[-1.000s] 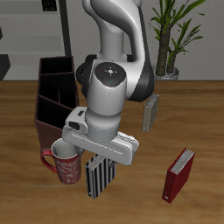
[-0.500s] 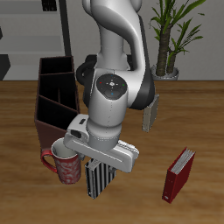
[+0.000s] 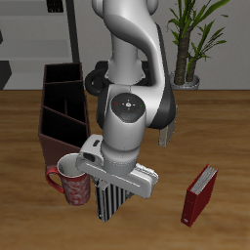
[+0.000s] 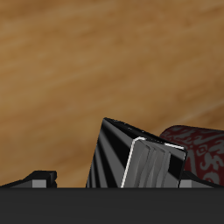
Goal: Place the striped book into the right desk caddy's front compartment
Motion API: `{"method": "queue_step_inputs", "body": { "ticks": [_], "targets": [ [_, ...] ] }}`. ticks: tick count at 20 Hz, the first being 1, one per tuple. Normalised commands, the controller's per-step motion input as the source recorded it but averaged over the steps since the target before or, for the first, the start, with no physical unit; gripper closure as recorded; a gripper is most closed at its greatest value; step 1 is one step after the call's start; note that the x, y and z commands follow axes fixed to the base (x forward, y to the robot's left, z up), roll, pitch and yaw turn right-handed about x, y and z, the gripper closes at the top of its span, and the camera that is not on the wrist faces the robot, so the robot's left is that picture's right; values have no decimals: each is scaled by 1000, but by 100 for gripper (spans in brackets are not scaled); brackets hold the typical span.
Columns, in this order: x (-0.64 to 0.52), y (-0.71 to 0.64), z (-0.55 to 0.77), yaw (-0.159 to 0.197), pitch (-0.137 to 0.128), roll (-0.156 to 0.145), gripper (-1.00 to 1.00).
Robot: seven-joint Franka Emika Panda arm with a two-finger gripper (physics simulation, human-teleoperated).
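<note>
The striped book [image 3: 109, 201] stands upright near the table's front edge, right beside a red patterned mug [image 3: 72, 182]. My gripper [image 3: 116, 187] hangs straight over the book's top, and the hand hides its upper part. In the wrist view the book's top edge [image 4: 140, 157] sits between my two fingertips [image 4: 38, 178], which stand apart on either side without pressing it; the gripper [image 4: 114, 180] is open. The right desk caddy [image 3: 62, 109], a long dark maroon box with slanted dividers, lies farther back behind the mug.
The mug [image 4: 198, 147] almost touches the striped book. A red book [image 3: 200, 195] stands apart near the front edge. Behind the arm stands a small grey book [image 3: 169, 128]. A potted plant [image 3: 191, 39] and a shelf are at the back.
The arm has come down and slightly toward the table's front, bringing the gripper lower over the striped book's top. The book, mug and caddy have not moved.
</note>
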Motion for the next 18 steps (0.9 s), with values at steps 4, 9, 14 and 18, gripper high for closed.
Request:
{"method": "queue_step_inputs", "body": {
  "ticks": [4, 9, 14, 18],
  "targets": [
    [65, 73, -262, 16, 39, 19, 100],
    [-51, 40, -88, 3, 17, 3, 100],
    [-89, -4, 185, 29, -22, -1, 100],
    [-207, -42, 358, 42, -28, 4, 100]
  ]
}}
